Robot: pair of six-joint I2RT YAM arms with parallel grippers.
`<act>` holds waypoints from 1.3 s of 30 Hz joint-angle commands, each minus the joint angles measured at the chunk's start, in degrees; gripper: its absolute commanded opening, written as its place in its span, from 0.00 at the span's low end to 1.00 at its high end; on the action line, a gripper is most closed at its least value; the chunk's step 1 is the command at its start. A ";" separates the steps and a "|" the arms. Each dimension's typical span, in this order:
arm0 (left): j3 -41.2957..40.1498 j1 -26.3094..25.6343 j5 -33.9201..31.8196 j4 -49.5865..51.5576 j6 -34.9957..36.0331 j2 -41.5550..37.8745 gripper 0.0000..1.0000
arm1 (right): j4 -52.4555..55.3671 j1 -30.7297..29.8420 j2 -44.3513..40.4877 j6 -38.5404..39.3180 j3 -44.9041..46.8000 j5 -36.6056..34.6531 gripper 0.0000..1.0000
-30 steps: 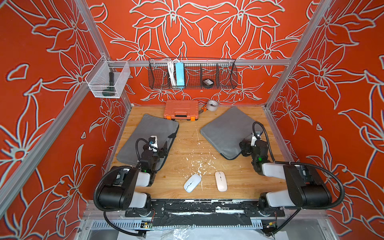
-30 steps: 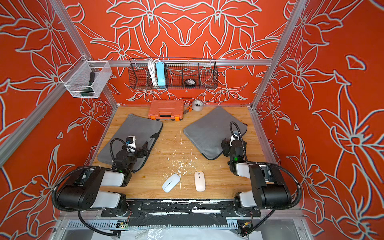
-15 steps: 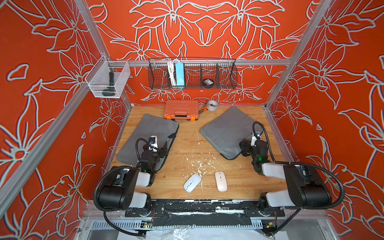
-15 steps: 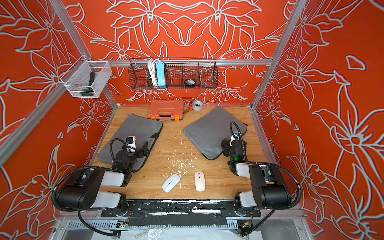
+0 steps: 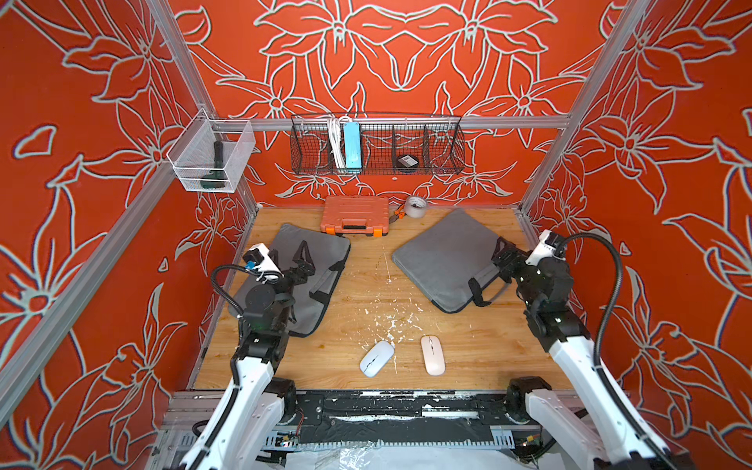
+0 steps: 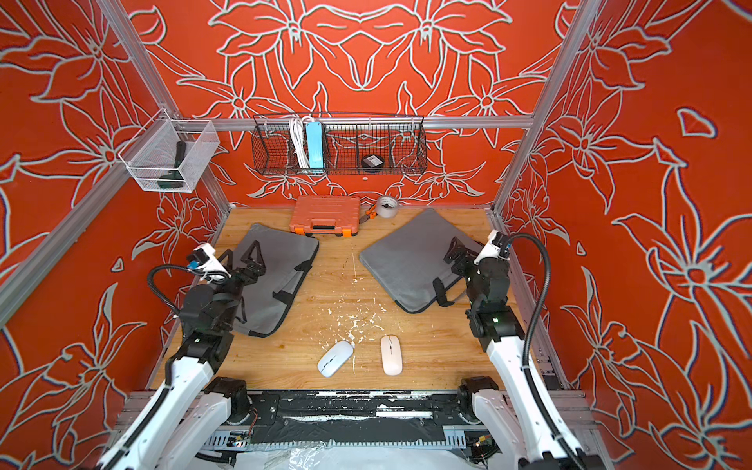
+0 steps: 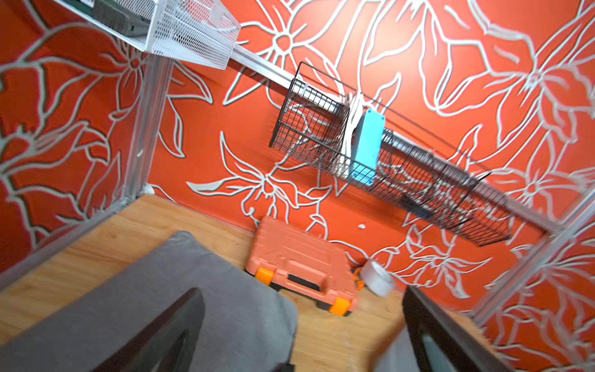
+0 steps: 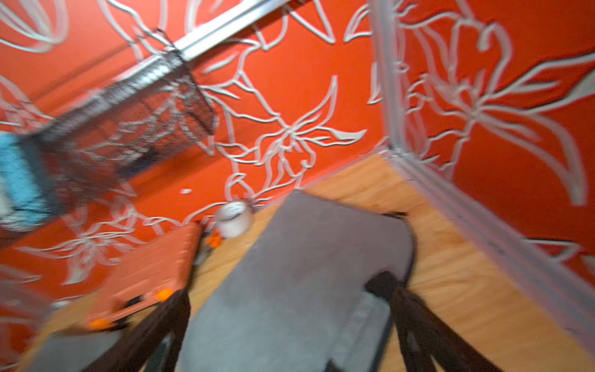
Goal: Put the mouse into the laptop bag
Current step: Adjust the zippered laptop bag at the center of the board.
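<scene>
Two mice lie near the table's front edge in both top views: a white mouse (image 5: 377, 358) (image 6: 335, 358) and a pinkish-white mouse (image 5: 432, 355) (image 6: 391, 355) just to its right. A grey laptop bag (image 5: 321, 248) (image 7: 225, 306) lies flat at the left, and a second grey laptop bag (image 5: 443, 252) (image 8: 289, 273) lies at the right. My left gripper (image 5: 289, 254) (image 7: 302, 322) hovers open over the left bag. Over the right bag's near right corner, my right gripper (image 5: 502, 252) (image 8: 289, 319) is open too. Neither holds anything, and both are far behind the mice.
An orange tool case (image 5: 355, 215) and a tape roll (image 5: 416, 205) sit by the back wall. A black wire basket (image 5: 376, 144) with a blue power strip and a white mesh basket (image 5: 209, 156) hang above. White flecks (image 5: 390, 321) dot the wooden table (image 5: 468, 346).
Both arms have risen from a low folded stance, lifting the grippers above the bags. The jaws stayed open. The mice and bags have not moved.
</scene>
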State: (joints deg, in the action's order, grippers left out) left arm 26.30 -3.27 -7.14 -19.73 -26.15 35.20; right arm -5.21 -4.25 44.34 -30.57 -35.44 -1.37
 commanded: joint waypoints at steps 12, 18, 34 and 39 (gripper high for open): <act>-7.83 0.72 6.99 40.47 -21.34 -28.11 0.97 | 5.79 -32.14 23.55 -0.64 -10.60 4.11 0.98; -10.97 0.81 6.23 35.83 -24.39 -9.11 0.97 | 6.51 -32.83 43.98 -0.30 -23.09 8.81 0.93; -13.37 1.03 -7.51 44.42 -41.08 -6.84 0.97 | 15.43 -38.11 88.46 -1.71 -64.86 18.73 0.92; -16.91 1.08 -4.88 40.83 -41.46 -11.90 0.97 | 16.54 -38.24 95.31 -3.27 -73.74 19.98 0.92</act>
State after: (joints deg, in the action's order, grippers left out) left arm 11.03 -2.57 -12.25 21.78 -65.25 24.82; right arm 7.68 -42.72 136.42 -32.25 -105.38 16.91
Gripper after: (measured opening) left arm 0.970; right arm 0.920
